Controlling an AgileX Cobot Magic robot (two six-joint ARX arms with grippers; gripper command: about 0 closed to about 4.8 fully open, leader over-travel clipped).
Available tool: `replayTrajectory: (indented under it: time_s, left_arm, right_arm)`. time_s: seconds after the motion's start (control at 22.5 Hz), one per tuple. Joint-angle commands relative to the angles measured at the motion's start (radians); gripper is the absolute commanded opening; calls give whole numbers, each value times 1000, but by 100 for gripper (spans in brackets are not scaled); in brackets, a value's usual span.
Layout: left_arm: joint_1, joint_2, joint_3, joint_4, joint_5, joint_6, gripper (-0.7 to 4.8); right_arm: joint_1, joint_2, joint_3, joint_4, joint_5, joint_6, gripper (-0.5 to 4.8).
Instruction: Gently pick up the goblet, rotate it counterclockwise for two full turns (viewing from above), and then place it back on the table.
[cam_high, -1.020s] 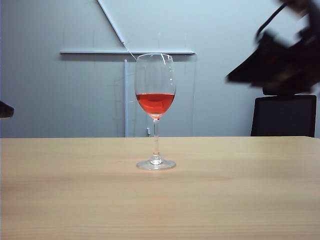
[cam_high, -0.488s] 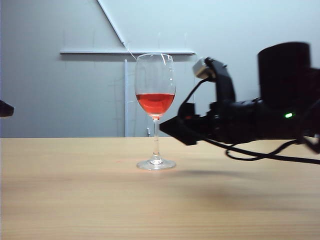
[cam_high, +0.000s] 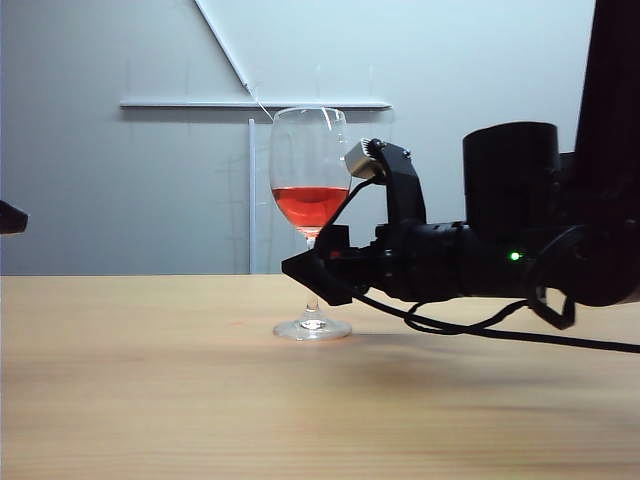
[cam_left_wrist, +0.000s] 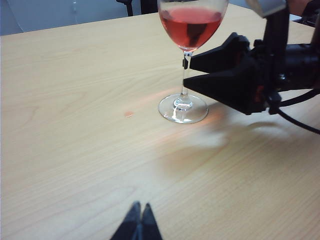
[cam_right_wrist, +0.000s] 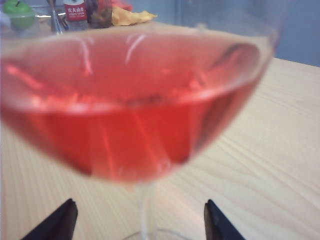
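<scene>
- My right hand (cam_left_wrist: 187, 71) is spread wide, one finger on each side of the goblet (cam_high: 311, 222) stem, low for a gentle lift.
- Goblet stands on desk (cam_high: 150, 400).
- My left hand (cam_left_wrist: 138, 225) clenched, parked well back.

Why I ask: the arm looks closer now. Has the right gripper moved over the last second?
Yes. The right gripper has swung down from the upper right and leftward to the standing goblet, its open fingers now flanking the stem.
</scene>
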Motion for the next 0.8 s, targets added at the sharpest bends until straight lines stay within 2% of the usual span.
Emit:
replayTrajectory:
  time_s: [0.04, 0.4, 0.53, 0.71, 0.8]
  left_arm:
    - [1, -1, 3, 13, 2, 0, -5]
    - [1, -1, 3, 13, 2, 0, -5]
    - [1, -1, 3, 13, 2, 0, -5]
    - [1, -1, 3, 13, 2, 0, -5]
    - [1, -1, 3, 13, 2, 0, -5]
  right_arm:
    - [0, 16, 37, 19, -2, 9, 346]
    - [1, 55, 101, 17, -5, 38, 345]
    - [1, 57, 106, 15, -5, 38, 295]
    - [1, 59, 111, 16, -5, 38, 286]
    - [1, 59, 111, 16, -5, 39, 243]
